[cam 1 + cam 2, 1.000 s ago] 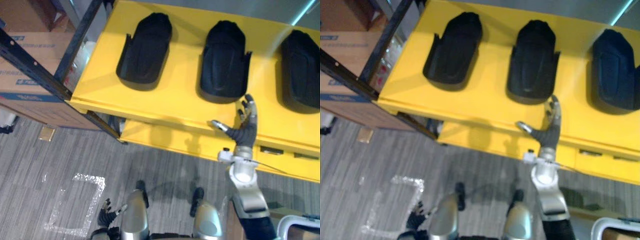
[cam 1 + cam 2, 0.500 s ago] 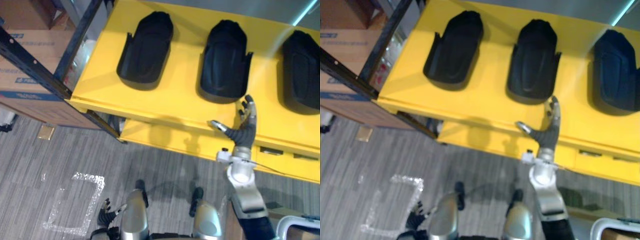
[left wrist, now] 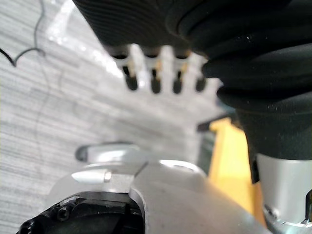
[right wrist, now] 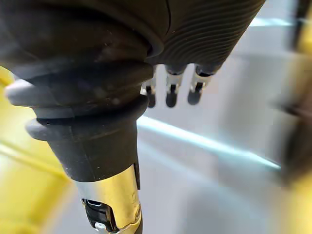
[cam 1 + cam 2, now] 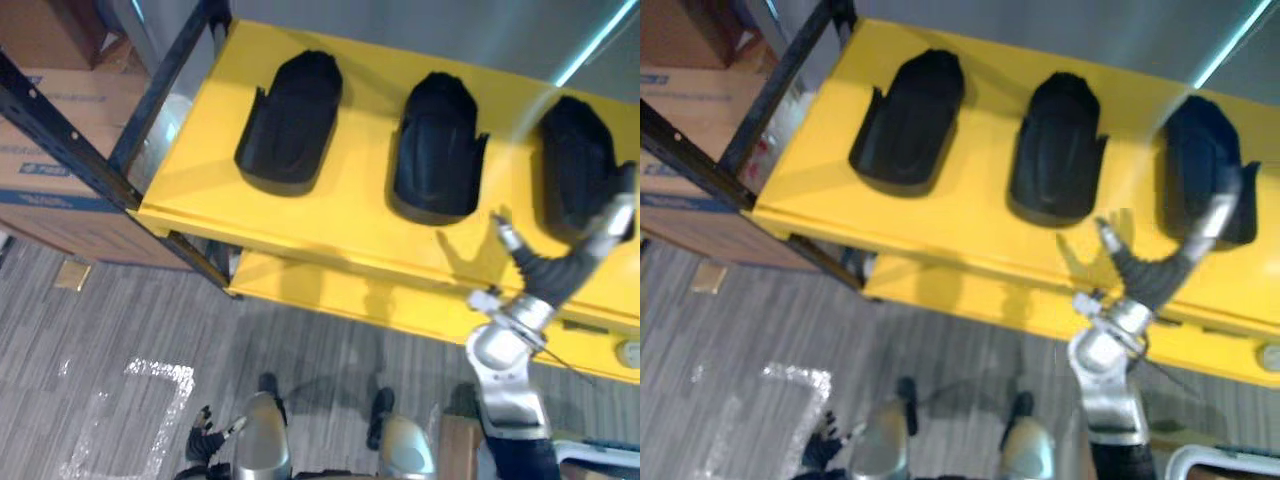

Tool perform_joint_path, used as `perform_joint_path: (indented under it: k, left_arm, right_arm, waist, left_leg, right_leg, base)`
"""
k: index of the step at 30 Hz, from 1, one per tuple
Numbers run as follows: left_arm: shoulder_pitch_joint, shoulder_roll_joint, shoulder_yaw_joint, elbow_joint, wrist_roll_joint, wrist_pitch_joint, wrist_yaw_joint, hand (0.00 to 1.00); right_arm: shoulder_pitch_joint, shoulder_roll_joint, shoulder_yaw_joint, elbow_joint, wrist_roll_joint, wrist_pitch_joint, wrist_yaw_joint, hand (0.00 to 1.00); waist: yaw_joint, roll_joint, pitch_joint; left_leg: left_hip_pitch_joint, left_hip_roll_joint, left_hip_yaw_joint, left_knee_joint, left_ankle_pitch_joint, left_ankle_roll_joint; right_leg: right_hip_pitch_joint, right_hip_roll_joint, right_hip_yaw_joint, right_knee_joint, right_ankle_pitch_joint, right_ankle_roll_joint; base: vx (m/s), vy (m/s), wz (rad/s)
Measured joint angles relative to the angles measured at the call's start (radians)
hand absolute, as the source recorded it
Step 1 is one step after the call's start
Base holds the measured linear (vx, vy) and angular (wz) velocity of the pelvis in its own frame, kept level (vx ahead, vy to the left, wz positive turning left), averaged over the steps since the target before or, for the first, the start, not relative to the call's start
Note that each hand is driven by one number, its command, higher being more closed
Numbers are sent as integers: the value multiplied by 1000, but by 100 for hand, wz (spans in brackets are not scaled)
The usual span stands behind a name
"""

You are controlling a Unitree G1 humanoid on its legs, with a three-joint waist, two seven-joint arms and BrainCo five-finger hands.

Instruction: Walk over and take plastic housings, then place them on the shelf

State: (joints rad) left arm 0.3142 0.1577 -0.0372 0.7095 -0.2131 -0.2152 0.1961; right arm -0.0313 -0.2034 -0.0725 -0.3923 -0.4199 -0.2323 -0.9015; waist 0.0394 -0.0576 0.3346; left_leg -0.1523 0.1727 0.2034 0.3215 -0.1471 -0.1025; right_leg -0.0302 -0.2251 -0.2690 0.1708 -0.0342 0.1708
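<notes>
Three black plastic housings lie in a row on the yellow shelf (image 5: 340, 215): a left one (image 5: 290, 125), a middle one (image 5: 435, 150) and a right one (image 5: 570, 165). My right hand (image 5: 555, 270) is raised in front of the right housing, open, fingers straight and thumb spread. Its fingers (image 5: 618, 212) reach over that housing's near right edge; whether they touch it I cannot tell. In the right wrist view the fingers (image 4: 168, 95) hold nothing. My left hand (image 5: 205, 440) hangs low by the floor, open and empty, its fingers (image 3: 153, 83) relaxed.
A lower yellow level (image 5: 320, 290) juts out under the shelf. A black rack upright (image 5: 75, 135) slants across the left, with cardboard boxes (image 5: 45, 165) behind it. A pale taped square (image 5: 130, 410) marks the grey floor.
My right hand has swung right and up, from in front of the middle housing to the right housing. The view has shifted slightly; the housings have not moved.
</notes>
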Motion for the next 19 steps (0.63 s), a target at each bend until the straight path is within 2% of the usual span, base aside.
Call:
perform_joint_path:
  k: [1,3,7,9,10,11,13,15,16,19]
  left_arm:
    - [5,-4,15,12,19,1,9,0]
    - [6,-9,29,26,36,5,34,0]
    - [7,-19,78,65,36,23,60,0]
    - [8,-45,117,75,33,53,68,0]
    - [8,-45,126,80,33,57,68,0]
    - [8,-49,145,99,32,77,68,0]
    - [6,-50,145,106,26,88,70,0]
    - [1,-52,144,115,22,92,71,0]
    - [-2,-57,144,118,22,91,70,0]
    - [-3,-69,145,139,22,90,67,0]
  right_arm:
    - [17,-12,-32,-12,-42,-12,-3,0]
    - [44,-32,-103,-12,-63,-4,3,0]
    - [89,-37,-314,113,75,-6,2,0]
    - [153,-27,-439,207,142,14,-7,0]
    - [174,-20,-461,229,163,16,-7,0]
    - [236,3,-511,329,251,20,9,0]
    - [268,25,-537,418,298,38,30,0]
    - [309,62,-560,635,408,75,115,0]
    - [326,85,-564,773,473,108,204,0]
    - [358,161,-551,994,581,114,335,0]
  waist:
    - [-2,-7,-28]
    - [-6,-17,-54]
    - [-30,-33,-112]
    - [-59,-26,-147]
    - [-63,-24,-154]
    - [-85,-15,-180]
    - [-95,-10,-197]
    - [-115,2,-210]
    - [-115,7,-212]
    - [-116,18,-223]
  left_leg:
    - [17,-3,7,-11,1,-1]
    - [54,-7,21,-33,-3,-6]
    - [84,-3,55,-40,-26,-14]
    - [101,0,86,-41,-43,-18]
    - [108,1,94,-43,-45,-19]
    - [137,0,119,-63,-46,-21]
    - [158,-2,135,-80,-44,-23]
    - [196,-6,147,-107,-41,-28]
    - [227,-8,160,-131,-37,-32]
    - [264,-19,168,-184,-17,-38]
  right_leg:
    - [17,1,0,-24,8,1]
    - [53,3,9,-60,16,4]
    - [66,6,39,-84,18,5]
    - [67,8,69,-92,18,5]
    - [67,8,77,-93,17,4]
    - [68,8,94,-94,15,0]
    - [70,9,107,-93,13,-2]
    - [87,9,110,-94,11,-7]
    - [102,9,111,-94,8,-12]
    - [107,9,113,-95,-1,-26]
  base:
    - [138,-6,-9]
    - [108,3,-16]
    - [70,19,-24]
    - [80,41,-40]
    - [136,41,-43]
    - [119,28,-36]
    - [75,12,-29]
    - [70,7,-21]
    - [45,4,-18]
    - [-4,-2,-14]
